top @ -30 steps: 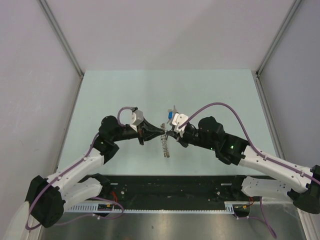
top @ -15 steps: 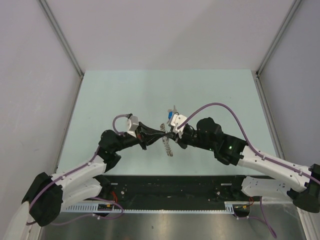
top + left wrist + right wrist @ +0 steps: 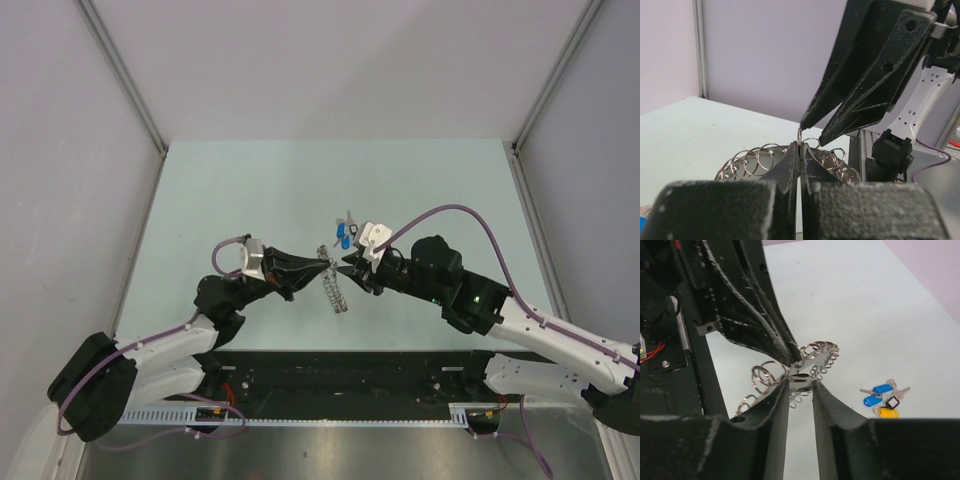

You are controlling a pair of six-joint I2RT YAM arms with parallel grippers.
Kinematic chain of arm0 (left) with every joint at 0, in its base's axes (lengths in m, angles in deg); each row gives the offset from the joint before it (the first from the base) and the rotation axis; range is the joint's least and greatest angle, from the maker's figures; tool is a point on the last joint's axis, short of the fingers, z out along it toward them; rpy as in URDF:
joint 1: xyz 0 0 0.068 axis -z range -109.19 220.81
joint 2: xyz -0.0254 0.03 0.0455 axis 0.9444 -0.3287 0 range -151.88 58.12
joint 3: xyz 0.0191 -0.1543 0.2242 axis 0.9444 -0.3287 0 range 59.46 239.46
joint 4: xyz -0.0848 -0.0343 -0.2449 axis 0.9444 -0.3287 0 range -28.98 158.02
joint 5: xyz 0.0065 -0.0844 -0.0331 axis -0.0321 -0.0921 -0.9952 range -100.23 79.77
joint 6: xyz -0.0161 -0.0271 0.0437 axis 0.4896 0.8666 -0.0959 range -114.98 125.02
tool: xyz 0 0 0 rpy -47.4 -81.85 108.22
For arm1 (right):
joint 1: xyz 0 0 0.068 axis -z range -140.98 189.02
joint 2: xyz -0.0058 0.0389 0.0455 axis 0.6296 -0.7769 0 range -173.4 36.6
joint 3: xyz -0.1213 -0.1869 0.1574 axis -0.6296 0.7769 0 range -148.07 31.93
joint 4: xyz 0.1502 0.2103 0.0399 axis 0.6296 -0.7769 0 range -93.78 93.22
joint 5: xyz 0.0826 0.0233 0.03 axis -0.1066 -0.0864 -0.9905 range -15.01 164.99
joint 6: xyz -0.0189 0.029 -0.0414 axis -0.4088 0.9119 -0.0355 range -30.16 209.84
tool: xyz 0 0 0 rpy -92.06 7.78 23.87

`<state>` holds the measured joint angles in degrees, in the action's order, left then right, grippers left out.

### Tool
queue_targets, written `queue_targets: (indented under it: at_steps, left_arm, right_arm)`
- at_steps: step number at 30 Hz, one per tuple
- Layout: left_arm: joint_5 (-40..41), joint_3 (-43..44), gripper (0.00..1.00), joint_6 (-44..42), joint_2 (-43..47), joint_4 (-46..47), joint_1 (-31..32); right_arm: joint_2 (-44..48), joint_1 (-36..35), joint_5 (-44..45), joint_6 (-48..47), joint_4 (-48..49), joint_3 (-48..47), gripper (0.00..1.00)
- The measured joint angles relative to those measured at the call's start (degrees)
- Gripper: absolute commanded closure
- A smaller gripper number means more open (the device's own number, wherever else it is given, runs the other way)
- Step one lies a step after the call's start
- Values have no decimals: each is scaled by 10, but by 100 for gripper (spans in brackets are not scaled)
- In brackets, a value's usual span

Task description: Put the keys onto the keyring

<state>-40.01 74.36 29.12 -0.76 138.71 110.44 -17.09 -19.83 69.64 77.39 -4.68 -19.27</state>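
The keyring (image 3: pixel 334 286), a silvery plate rimmed with many small wire loops, hangs above the table between the two arms. My left gripper (image 3: pixel 327 263) is shut on it, pinching one loop at the keyring (image 3: pixel 755 159) top between its fingertips (image 3: pixel 792 152). My right gripper (image 3: pixel 343 267) faces it from the right with its jaws apart. The keyring (image 3: pixel 816 357) edge lies just past the right gripper (image 3: pixel 801 383) tips. The keys (image 3: pixel 344 236), with blue, yellow and black-rimmed heads, lie on the table behind the grippers and show as keys (image 3: pixel 885 399) to the right of my right fingers.
The pale green table (image 3: pixel 250 190) is walled by grey panels on three sides. A black rail with a cable tray (image 3: pixel 340 385) runs along the near edge by the arm bases.
My right gripper has opened from shut and drawn back slightly to the right. The left arm has lowered and stretched forward, still holding the keyring, which now hangs tilted.
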Motion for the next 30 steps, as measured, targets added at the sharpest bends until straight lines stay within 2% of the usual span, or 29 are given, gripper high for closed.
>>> queue_targets:
  at_steps: [19,30]
  left_arm:
    - [11,0,100,-8,2,-12,0]
    - [12,0,100,-12,5,-19,0]
  right_arm:
    - [-3,18,-16,23,24,2,62]
    - [-25,18,-18,40,39,3,67]
